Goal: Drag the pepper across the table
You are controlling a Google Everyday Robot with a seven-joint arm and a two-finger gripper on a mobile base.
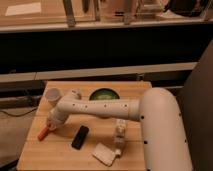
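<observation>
Setting: a dim room, with a dark recess and pale horizontal ledges recorded behind a light wooden worktop (pixel 60 156).

Item 1, pepper (pixel 43 133): orange-red, laid flat near the left edge of the worktop, in its front half, with one end pointed toward the front-left.

Item 2, gripper (pixel 50 123): located at the rear-right end of the pepper, directly over or against it. Whether the pepper is gripped cannot be told.

Item 3, arm (pixel 100 108): white, stretched from the large rounded housing at the right across the middle of the worktop to the gripper at the left.

Item 4, black oblong object (pixel 80 137): laid flat just to the right of the pepper, apart from it.

Item 5, white cup (pixel 53 94): stood upright at the rear-left, behind the gripper.

Item 6, green bowl (pixel 104 94): placed at the rear centre, partly screened by the arm.

Item 7, white flat packet (pixel 104 154): laid near the front edge, right of the black object.

Item 8, small pale item lying on its side: recorded beside the packet, below the arm; its kind cannot be made out.
</observation>
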